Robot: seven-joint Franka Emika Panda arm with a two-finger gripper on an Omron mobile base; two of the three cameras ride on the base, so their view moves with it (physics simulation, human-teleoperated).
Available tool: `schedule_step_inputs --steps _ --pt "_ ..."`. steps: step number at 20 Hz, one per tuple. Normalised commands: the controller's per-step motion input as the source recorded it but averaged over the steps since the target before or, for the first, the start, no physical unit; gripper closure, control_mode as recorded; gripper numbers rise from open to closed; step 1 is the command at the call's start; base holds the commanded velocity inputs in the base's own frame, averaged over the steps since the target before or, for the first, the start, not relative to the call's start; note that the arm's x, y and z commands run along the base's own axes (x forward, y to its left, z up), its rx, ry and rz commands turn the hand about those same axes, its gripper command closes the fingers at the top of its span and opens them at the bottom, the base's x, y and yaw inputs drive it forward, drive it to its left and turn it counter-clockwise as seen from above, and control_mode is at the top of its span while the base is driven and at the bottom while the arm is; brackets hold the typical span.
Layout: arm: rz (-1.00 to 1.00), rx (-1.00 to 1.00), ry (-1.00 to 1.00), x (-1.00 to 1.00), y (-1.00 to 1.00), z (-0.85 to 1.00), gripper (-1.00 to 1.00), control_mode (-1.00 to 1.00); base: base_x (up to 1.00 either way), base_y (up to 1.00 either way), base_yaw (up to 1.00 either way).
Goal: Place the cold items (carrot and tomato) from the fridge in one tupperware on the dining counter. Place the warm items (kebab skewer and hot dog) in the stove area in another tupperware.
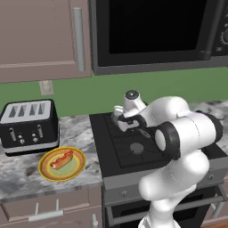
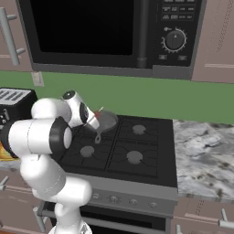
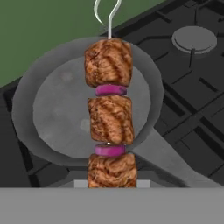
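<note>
Pinching the kebab skewer, the jaws hold it above the pan.

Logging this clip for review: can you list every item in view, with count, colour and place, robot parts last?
kebab skewer: one, brown meat with purple onion, above the pan
pan: one, grey, on the stove
hot dog: one, red in a bun, on the plate
plate: one, yellow, counter left of the stove
toaster: one, black and silver, behind the plate
stove: one, black, four burners
microwave: one, black, above the stove
gripper: one, shut on the kebab skewer
</note>
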Motion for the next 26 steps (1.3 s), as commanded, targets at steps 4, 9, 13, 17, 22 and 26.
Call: schedule_step_inputs --steps 4,9,13,17,22,26 --pt "0.00 0.00 0.00 -0.36 0.00 0.67 1.00 -1.00 0.00 0.00 0.00" --pt "0.00 0.00 0.00 -0.39 0.00 0.50 1.00 -1.00 0.00 0.00 0.00" --pt "0.00 0.00 -0.01 -0.54 0.00 0.25 1.00 -1.00 0.00 0.00 0.00" --pt "0.00 0.00 -0.02 -0.67 0.00 0.15 1.00 -1.00 0.00 0.00 0.00" --pt "0.00 0.00 -0.03 -0.77 0.00 0.19 1.00 -1.00 0.00 0.00 0.00" --pt "0.00 0.00 0.00 -0.72 0.00 0.31 1.00 -1.00 0.00 0.00 0.00"
